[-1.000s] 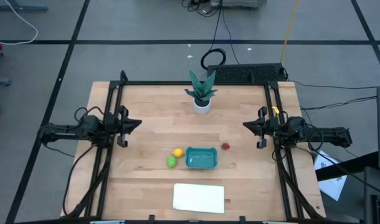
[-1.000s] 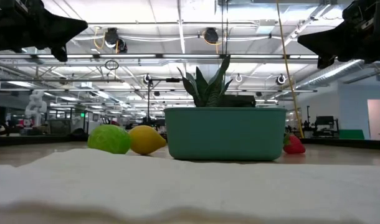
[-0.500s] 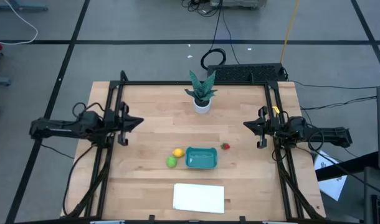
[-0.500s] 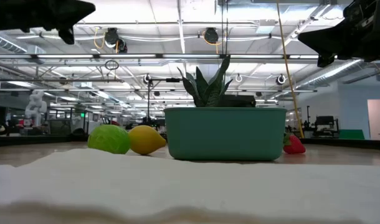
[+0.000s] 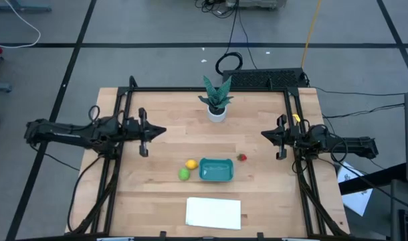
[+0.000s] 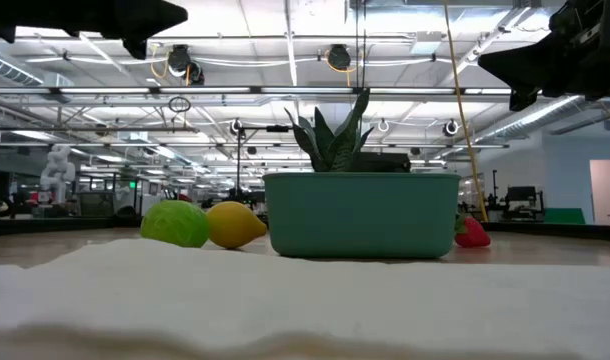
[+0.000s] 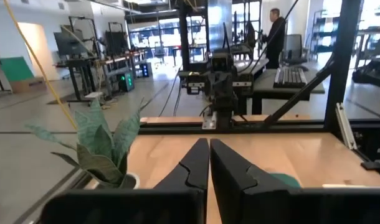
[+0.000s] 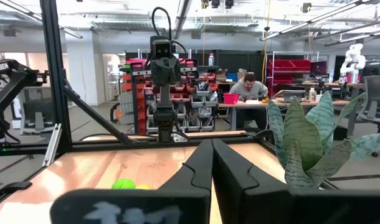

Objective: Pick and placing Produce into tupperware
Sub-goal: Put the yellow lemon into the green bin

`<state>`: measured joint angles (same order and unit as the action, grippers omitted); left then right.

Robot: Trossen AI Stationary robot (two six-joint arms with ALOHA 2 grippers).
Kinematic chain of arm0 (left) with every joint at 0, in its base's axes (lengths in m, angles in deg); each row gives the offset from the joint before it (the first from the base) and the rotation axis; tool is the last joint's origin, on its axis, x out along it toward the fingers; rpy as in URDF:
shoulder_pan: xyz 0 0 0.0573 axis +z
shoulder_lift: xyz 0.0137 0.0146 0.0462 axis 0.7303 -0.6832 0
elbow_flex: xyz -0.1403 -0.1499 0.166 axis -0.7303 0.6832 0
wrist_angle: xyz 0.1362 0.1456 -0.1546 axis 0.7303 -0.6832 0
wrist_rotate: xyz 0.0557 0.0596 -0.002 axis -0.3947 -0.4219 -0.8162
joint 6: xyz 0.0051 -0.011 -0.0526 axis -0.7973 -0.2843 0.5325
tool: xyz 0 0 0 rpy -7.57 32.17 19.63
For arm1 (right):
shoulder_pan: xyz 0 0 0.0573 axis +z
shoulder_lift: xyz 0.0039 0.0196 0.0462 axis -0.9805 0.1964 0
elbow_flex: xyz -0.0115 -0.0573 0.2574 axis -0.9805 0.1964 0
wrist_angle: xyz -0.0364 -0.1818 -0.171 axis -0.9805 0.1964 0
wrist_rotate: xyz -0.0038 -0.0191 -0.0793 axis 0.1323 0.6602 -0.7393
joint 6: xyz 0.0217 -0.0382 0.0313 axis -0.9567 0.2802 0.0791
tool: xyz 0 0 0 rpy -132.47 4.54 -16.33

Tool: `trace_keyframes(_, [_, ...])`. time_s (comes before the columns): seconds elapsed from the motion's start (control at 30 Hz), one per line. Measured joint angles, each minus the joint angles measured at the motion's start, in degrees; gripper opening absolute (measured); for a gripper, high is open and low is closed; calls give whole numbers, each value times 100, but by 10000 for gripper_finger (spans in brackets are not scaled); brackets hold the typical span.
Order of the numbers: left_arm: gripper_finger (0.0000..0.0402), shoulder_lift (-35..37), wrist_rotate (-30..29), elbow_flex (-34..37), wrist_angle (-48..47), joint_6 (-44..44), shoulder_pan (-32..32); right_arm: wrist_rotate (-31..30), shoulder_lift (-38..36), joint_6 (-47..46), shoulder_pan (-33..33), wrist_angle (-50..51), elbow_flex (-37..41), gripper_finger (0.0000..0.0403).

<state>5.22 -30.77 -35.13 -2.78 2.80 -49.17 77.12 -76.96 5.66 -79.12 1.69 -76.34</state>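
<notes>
Left gripper [image 5: 158, 130] advanced inward over table since earlier, fingers together, empty. Right gripper [image 5: 265, 134] parked, closed, empty. Small teal-blue rectangular plastic tub [image 5: 216, 169] between yellow-and-lime toy fruits [image 5: 187, 169] and red one [image 5: 242, 158].

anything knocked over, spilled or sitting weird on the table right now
Nothing stands out. The teal tub sits upright and empty, with the yellow piece and green piece beside one end and the red piece off the other. The potted plant stands upright, and the white sheet lies flat.

Open tabletop [image 5: 164, 114] around tupperware [image 5: 216, 170]
</notes>
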Motion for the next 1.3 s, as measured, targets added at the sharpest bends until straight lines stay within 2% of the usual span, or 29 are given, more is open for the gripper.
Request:
trace_keyframes(0.13, [25,-160,37,-10,27,-138,0,0,0,-1,0,0,-1,0])
trace_keyframes(0.23, [26,-298,-35,-10,36,72,0,0,0,-2,1,0,-2,0])
trace_keyframes(0.37, [26,-512,-488,-156,-133,566,84,0,0,-2,0,0,0,0])
trace_keyframes(0.53, [26,-951,-870,-606,-855,1202,345,0,0,-2,1,-2,0,0])
trace_keyframes(0.77, [26,-1669,-381,-1472,-1933,1476,626,0,0,26,2,-2,0,0])
trace_keyframes(0.97, [26,-2282,34,-2045,-2242,1039,649,0,0,-55,2,4,0,0])
trace_keyframes(1.13, [26,-2695,84,-2390,-2596,1070,649,0,0,-109,1,-4,-2,0])
trace_keyframes(1.3, [26,-3094,87,-2839,-3367,1546,649,0,0,-109,0,-4,0,0])
